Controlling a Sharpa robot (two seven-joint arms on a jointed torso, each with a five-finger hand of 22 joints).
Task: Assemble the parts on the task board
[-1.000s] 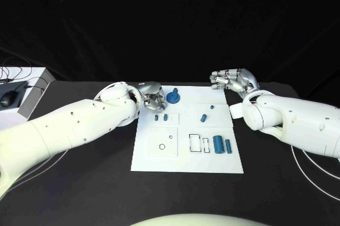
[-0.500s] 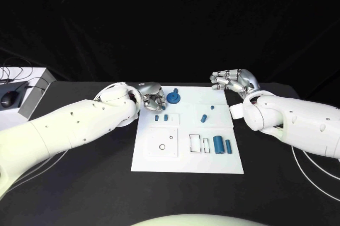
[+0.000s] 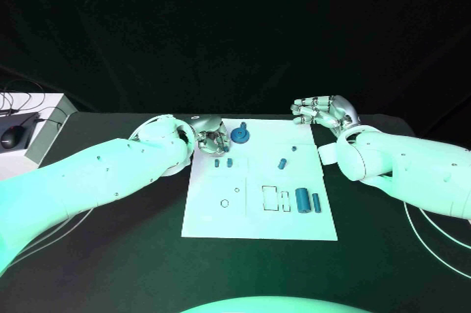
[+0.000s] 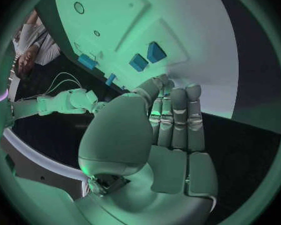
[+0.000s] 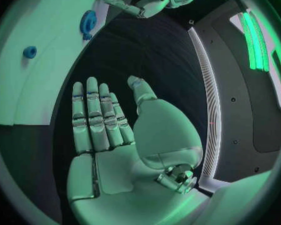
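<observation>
Right hand (image 5: 115, 135) flat, empty; left hand (image 4: 156, 135) straight-fingered, empty (head view hides its palm).

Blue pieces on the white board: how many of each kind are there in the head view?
Blue gear: 1
Long blue cylinders: 2
Small blue pieces: 5
Total: 8

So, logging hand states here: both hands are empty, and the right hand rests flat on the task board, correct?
Not quite. Both hands are empty, but the right hand is not on the task board. The head view shows it beside the board's far right corner, and the right wrist view shows the open hand over black table.
</observation>
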